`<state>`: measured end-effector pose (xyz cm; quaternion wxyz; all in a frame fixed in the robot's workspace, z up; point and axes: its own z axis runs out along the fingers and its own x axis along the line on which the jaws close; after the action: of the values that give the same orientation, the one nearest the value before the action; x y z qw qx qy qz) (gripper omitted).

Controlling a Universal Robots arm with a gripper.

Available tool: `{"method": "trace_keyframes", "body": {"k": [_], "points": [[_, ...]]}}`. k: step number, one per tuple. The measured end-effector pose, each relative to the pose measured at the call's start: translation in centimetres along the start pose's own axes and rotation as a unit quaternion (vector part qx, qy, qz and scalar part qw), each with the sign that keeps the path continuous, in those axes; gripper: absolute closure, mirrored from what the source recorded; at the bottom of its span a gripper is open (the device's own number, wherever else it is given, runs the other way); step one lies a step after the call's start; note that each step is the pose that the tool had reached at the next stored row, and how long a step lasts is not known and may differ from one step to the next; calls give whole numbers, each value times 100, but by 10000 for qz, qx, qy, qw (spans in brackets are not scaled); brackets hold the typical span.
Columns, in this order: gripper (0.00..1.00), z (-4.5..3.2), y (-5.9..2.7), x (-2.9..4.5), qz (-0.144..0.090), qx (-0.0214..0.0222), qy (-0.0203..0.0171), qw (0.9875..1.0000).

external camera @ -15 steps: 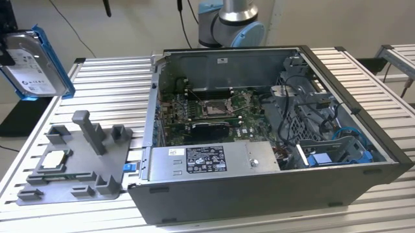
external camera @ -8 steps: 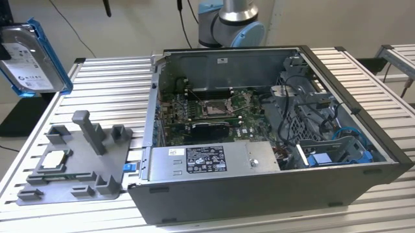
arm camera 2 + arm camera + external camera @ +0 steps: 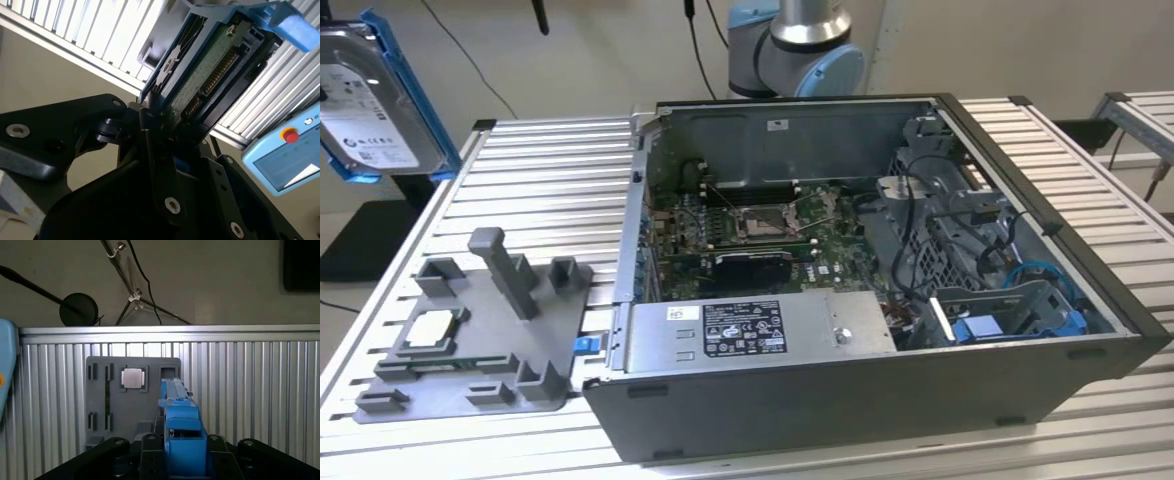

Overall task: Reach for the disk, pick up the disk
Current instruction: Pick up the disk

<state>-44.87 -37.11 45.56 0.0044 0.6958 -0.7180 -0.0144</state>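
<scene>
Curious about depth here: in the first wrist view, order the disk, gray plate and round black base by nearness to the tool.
1. disk, gripped in the tool.
2. gray plate, on the table beyond.
3. round black base, past the table edge.

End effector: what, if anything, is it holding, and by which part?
The disk, gripped at one end, the end effector closed across its blue bracket.

A slatted aluminium table (image 3: 534,170) spans the exterior view's lower part, with a plain pale wall (image 3: 600,55) (black cables (image 3: 716,60) hang against it) across the top and a second slatted table (image 3: 1150,108) at upper right.
</scene>
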Motion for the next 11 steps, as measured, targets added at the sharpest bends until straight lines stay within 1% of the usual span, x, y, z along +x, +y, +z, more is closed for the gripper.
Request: {"method": "trace_keyframes", "body": {"k": [5,11], "points": [[100,-126,4,-2,-3,0,0,10000],[100,-303,8,-4,-6,0,0,10000]]}}
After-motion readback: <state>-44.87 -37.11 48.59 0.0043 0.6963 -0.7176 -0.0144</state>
